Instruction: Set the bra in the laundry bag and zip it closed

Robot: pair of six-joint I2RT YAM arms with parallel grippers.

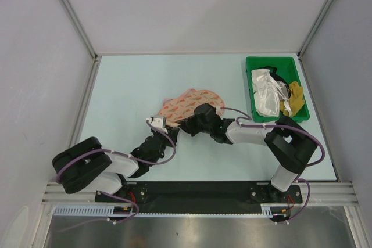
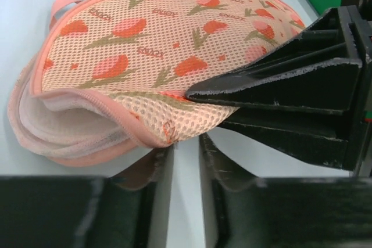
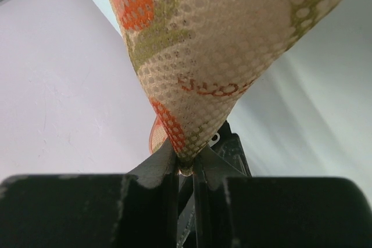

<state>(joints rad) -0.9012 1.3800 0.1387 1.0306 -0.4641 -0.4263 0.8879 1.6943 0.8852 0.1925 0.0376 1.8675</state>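
The laundry bag (image 1: 195, 101) lies mid-table, folded over, its orange-flowered mesh side up. In the left wrist view the laundry bag (image 2: 157, 56) shows its pink zip edge gaping on the left side, with white lining inside. My right gripper (image 1: 187, 124) is shut on the bag's near edge and pinches a fold of the mesh (image 3: 221, 45) between its fingertips (image 3: 165, 161). My left gripper (image 2: 186, 143) is narrowly open, with its tips just at the bag's near rim and bare table between them. The bra is hidden.
A green bin (image 1: 247, 82) stands at the back right and holds a white garment (image 1: 266, 91) and a yellow one (image 1: 295, 98). The right gripper's black fingers (image 2: 279, 85) cross the left wrist view. Grey walls enclose the table.
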